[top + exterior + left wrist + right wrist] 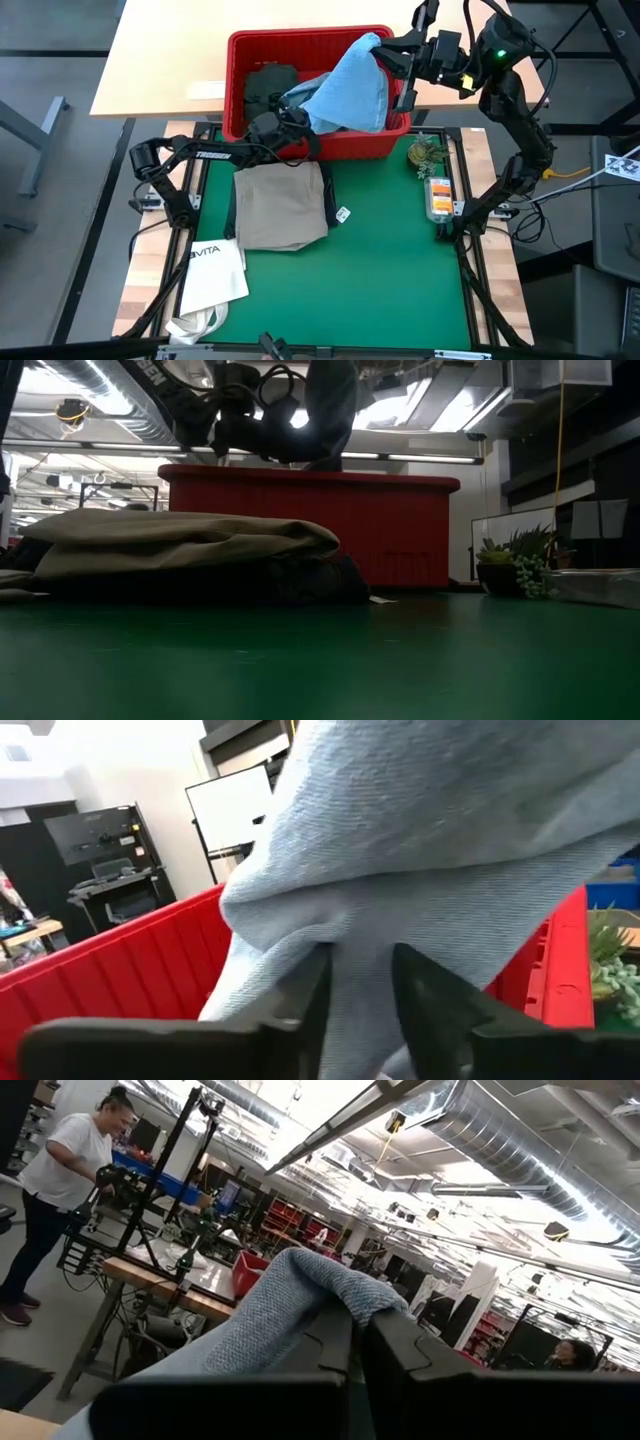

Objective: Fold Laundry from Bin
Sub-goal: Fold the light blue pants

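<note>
Hanging over the red bin, light blue jeans slope from right gripper, pinching their top, down to left gripper, closing on the lower fold.

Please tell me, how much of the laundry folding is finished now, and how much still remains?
Done: a khaki garment lies folded on the green mat over a dark piece. In hand: the right pincer holds the light blue jeans up above the red bin, and the left pincer closes on their lower part. Left: folding these jeans, then the dark garment in the bin.
</note>
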Tool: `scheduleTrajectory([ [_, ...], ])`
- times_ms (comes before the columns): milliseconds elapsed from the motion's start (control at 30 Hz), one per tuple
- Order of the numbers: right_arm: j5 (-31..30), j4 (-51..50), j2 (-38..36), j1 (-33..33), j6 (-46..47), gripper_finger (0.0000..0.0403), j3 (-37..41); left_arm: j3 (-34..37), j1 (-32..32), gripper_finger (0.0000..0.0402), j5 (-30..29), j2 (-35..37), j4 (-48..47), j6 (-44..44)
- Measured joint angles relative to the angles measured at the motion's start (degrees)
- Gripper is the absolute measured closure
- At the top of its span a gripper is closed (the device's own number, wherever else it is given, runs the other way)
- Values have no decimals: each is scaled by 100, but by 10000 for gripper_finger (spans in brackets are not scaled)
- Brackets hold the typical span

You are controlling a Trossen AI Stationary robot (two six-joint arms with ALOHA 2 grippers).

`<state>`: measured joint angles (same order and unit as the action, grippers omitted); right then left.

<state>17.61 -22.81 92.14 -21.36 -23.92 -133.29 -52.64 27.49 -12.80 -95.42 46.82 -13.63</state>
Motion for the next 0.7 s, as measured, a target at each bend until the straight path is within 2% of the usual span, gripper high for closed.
scheduleTrajectory([
  [133, 2, -60, 0, 0, 2, 391, 0, 0, -2, 379, 33, 0, -80, 4],
  [200, 2, -113, 0, 0, 2, 391, 0, 0, -24, 394, 35, 0, -140, 53],
  [500, -51, -130, -2, -5, 4, 391, 0, 0, -115, 389, 0, 0, -115, 116],
  [600, -51, -127, -2, -5, 4, 391, 0, 0, -199, 364, -13, 0, -115, 129],
  [700, -52, -129, -2, -5, 2, 391, 0, 0, -292, 319, -167, 0, -116, 151],
])
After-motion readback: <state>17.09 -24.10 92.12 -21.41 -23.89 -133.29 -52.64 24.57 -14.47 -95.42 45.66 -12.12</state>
